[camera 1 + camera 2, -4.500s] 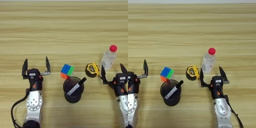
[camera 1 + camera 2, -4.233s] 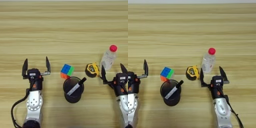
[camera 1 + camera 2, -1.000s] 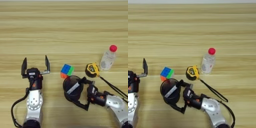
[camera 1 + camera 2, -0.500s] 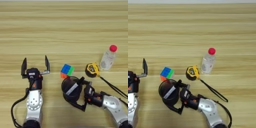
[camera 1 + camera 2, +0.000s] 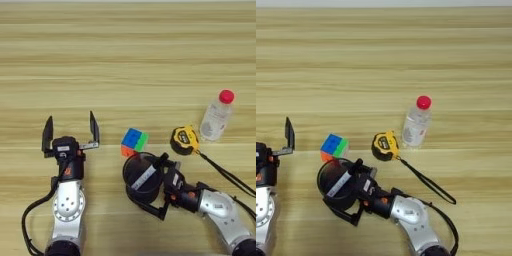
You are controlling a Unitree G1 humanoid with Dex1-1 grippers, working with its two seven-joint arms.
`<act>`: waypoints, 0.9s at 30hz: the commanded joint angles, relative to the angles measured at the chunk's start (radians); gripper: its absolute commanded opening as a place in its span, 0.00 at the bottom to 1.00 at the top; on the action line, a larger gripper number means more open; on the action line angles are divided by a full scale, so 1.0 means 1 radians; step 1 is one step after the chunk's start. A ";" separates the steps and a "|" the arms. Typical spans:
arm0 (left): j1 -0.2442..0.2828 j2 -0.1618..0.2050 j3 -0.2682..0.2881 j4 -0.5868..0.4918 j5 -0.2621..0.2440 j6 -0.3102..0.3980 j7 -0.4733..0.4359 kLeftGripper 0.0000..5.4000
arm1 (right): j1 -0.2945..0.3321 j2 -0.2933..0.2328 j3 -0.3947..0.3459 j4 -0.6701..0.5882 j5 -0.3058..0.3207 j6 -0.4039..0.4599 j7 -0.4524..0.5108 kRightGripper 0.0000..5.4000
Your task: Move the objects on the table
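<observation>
A black round cup [image 5: 141, 176] with a white marker [image 5: 144, 177] inside stands near the front middle of the table [image 5: 128, 65]. My right gripper [image 5: 161, 187] reaches in from the right, one finger at the cup's far side and one at its near side, still open. A multicoloured puzzle cube [image 5: 134, 142] lies just behind the cup. To the right are the yellow-black tape measure [image 5: 184, 140] and the clear red-capped bottle [image 5: 216, 117], upright. My left gripper [image 5: 70, 120] stands open at the front left, holding nothing.
The tape measure's black strap [image 5: 225, 175] trails to the front right, over my right arm's side. The broad back half of the wooden table lies beyond the objects.
My right arm left its spot at the front right, swung left and put its open fingers around the cup. In the last second the cup and gripper edged slightly left. The left arm stayed put.
</observation>
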 commanded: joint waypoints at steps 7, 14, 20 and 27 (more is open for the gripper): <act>0.007 -0.001 -0.002 -0.008 0.002 0.006 0.005 1.00 | -0.018 0.012 -0.003 0.019 -0.017 0.004 -0.035 0.93; 0.008 -0.002 -0.002 -0.009 0.004 0.006 0.007 1.00 | -0.016 0.016 -0.009 0.013 -0.003 0.003 -0.038 0.89; 0.007 -0.003 -0.002 -0.008 0.003 0.007 0.008 1.00 | -0.012 0.018 -0.018 -0.008 0.010 0.005 -0.036 0.89; 0.008 -0.003 -0.001 -0.011 0.002 0.009 0.008 1.00 | 0.020 0.000 -0.034 -0.129 0.053 0.033 -0.036 0.89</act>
